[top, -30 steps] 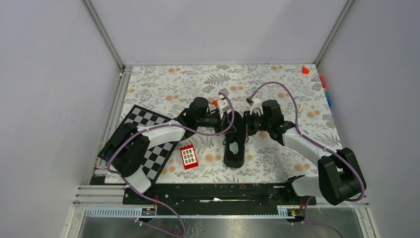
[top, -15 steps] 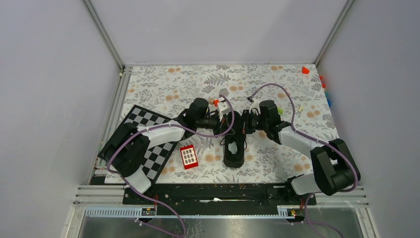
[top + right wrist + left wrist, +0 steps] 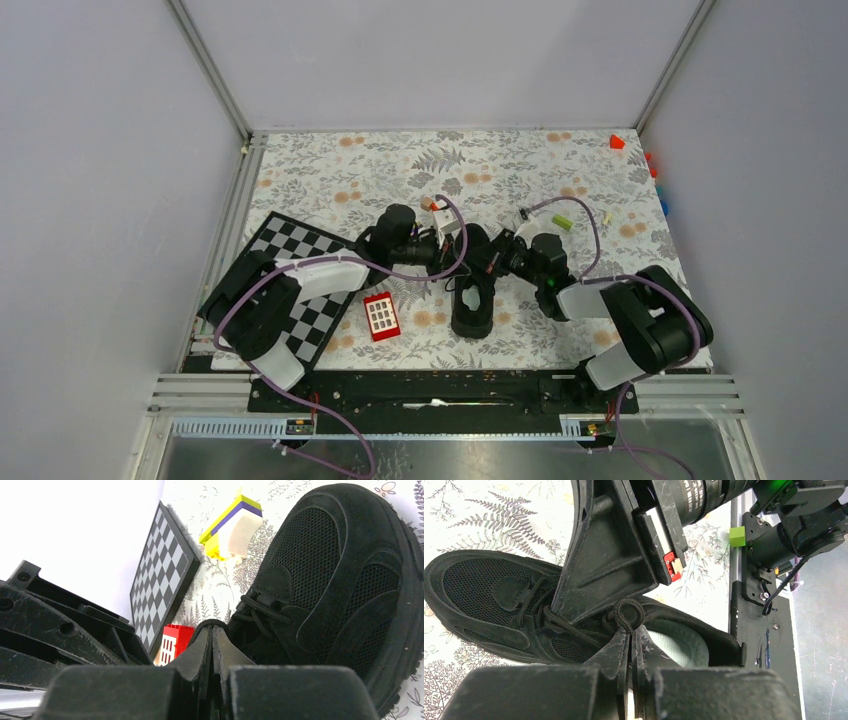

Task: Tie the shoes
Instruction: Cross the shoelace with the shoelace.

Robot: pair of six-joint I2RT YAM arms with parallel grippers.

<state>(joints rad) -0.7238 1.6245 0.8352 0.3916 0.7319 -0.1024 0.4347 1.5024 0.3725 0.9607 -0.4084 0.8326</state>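
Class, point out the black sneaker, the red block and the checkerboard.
black sneaker (image 3: 472,325): top view, heel end.
red block (image 3: 381,316): top view, gridded top face.
checkerboard (image 3: 290,238): top view, bare far corner.

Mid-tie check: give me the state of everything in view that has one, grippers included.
sneaker, upright on its sole, not tied
laces, one small loop standing up, no bow
left gripper, shut on the laces' loop
right gripper, shut, tips at the laces, grip unclear
red block, lying flat, untouched
checkerboard, lying flat
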